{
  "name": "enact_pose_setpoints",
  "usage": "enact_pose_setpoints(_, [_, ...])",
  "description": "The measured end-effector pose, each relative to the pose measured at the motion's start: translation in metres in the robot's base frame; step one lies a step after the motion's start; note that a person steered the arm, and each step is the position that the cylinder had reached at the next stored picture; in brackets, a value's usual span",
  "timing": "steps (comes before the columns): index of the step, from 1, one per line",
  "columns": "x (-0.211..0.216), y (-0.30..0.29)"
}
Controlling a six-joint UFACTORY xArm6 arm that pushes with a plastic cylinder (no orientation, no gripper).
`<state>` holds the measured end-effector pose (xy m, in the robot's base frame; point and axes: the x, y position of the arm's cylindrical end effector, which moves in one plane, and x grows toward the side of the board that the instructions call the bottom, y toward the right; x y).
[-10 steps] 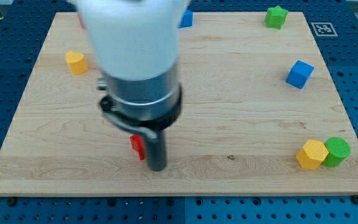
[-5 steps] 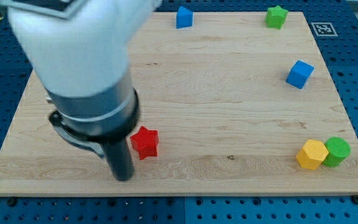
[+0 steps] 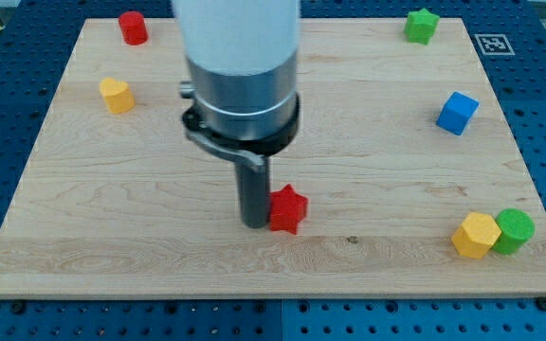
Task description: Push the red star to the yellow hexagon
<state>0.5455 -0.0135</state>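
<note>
The red star lies on the wooden board, below the middle. My tip stands right against the star's left side, touching it. The yellow hexagon sits near the view's bottom right corner, far to the right of the star, with a green cylinder touching its right side.
A blue cube sits at the right, a green star at the top right, a red cylinder at the top left, and a yellow block at the left. The arm's body hides part of the top middle of the board.
My tip swung from the star's left and moved right; the red star has slid right by about 70 pixels. The arm now uncovers the red cylinder and yellow block and hides the top blue block.
</note>
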Motion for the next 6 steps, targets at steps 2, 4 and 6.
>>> enact_pose_setpoints(2, [-0.022,0.086])
enact_pose_setpoints(4, [-0.047,0.195])
enact_pose_setpoints(6, [-0.05,0.229])
